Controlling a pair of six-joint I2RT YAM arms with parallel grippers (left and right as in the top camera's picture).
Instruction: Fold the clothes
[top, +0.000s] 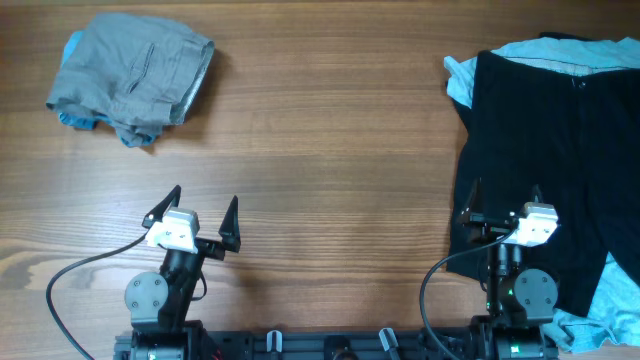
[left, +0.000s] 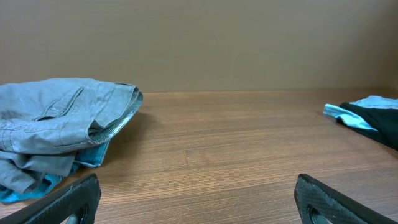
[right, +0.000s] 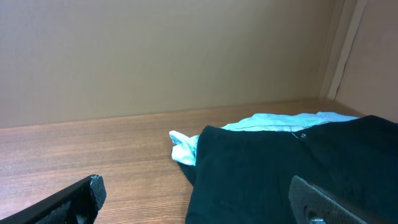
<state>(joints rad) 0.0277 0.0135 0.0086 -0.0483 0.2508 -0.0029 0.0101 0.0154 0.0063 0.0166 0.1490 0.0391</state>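
A folded grey garment (top: 133, 75) lies at the far left of the table, over a light blue piece; it also shows in the left wrist view (left: 59, 121). A black garment (top: 545, 160) lies spread at the right on top of a light blue cloth (top: 462, 78), and shows in the right wrist view (right: 298, 168). My left gripper (top: 195, 213) is open and empty over bare wood near the front, its fingertips in its own view (left: 199, 199). My right gripper (top: 503, 203) is open and empty above the black garment's near left part, also in its own view (right: 199, 199).
The wooden table (top: 330, 150) stretches between the two piles. More light blue cloth (top: 610, 300) pokes out at the front right corner. A brown wall (left: 199, 43) stands behind the table's far edge.
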